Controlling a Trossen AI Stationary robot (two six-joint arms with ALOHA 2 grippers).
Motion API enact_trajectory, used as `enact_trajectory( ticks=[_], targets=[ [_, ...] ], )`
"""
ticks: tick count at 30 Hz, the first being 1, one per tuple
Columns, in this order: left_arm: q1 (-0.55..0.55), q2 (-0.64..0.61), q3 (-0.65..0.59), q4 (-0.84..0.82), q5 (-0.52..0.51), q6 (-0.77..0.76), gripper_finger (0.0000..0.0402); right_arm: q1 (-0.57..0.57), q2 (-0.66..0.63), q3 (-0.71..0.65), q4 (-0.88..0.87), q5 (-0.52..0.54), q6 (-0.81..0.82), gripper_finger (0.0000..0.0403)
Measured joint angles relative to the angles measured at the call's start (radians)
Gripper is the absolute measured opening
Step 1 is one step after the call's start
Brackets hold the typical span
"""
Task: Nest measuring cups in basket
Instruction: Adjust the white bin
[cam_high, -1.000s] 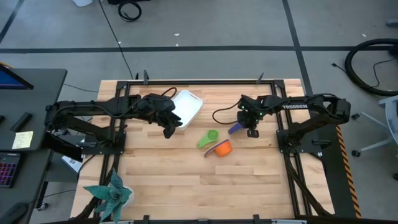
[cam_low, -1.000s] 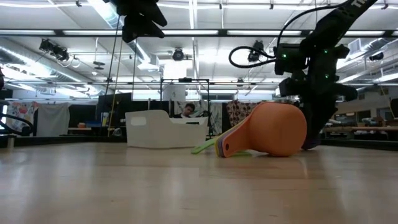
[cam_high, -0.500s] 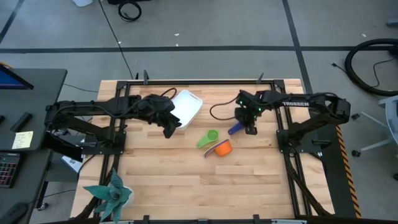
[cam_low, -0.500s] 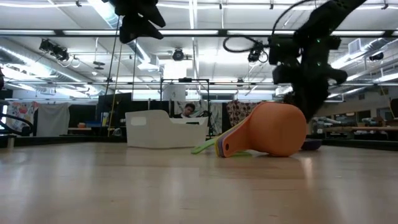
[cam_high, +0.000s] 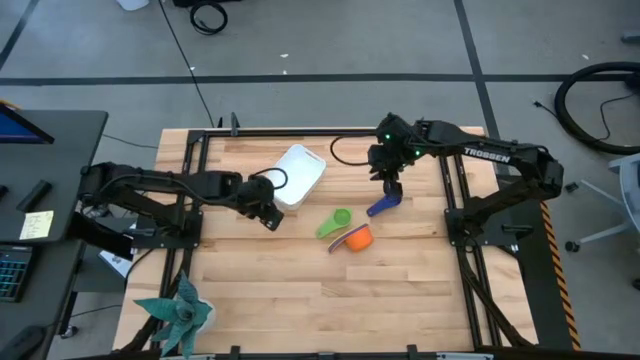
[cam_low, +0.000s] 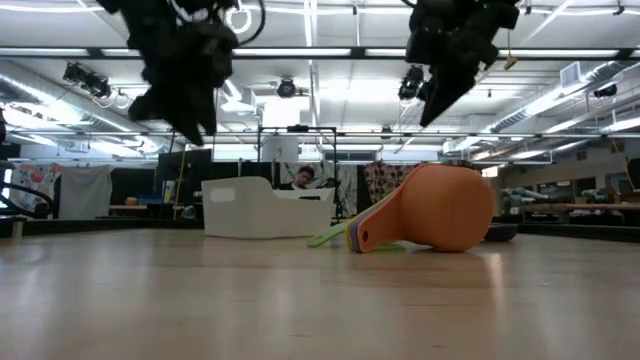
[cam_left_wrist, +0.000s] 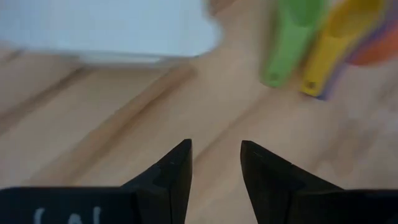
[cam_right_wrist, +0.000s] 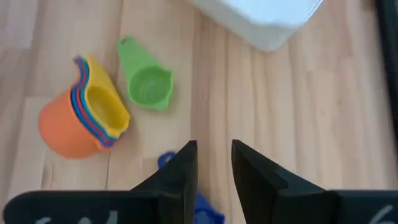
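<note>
The white basket (cam_high: 300, 174) stands at the table's far middle. Near it a green cup (cam_high: 336, 222) sits upright by itself. An orange cup (cam_high: 357, 238) lies on its side with a yellow cup (cam_right_wrist: 106, 106) and others nested inside. A dark blue cup (cam_high: 382, 205) lies alone to its right. My left gripper (cam_left_wrist: 216, 167) hangs open just near-left of the basket, above bare wood. My right gripper (cam_right_wrist: 214, 163) is open and high over the dark blue cup (cam_right_wrist: 166, 160), holding nothing.
A potted green plant (cam_high: 178, 310) stands at the table's near left corner. Black frame rails (cam_high: 462, 230) run along the left and right sides. Bare wood lies toward the near edge, in front of the cups.
My left gripper has come down toward the table near the basket's near-left corner and has rolled about its own axis. My right gripper has risen from the dark blue cup and drawn toward the far edge; that cup stays on the table.
</note>
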Motion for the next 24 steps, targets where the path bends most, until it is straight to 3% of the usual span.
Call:
enact_trajectory(
  ticks=[5,9,24],
  targets=[
    [0.039,0.020,-0.100,0.056,-0.015,-0.139,0.0141,0.000,0.000,0.047,-0.003,0.000,0.000,0.0101],
    [0.085,0.049,-0.161,0.129,-0.026,-0.163,0.0141,0.000,0.000,0.054,0.001,0.000,0.000,0.0101],
    [0.297,0.270,-0.203,0.429,-0.007,0.043,0.0141,0.011,0.000,0.054,-0.021,-0.002,0.000,0.0101]
  ],
)
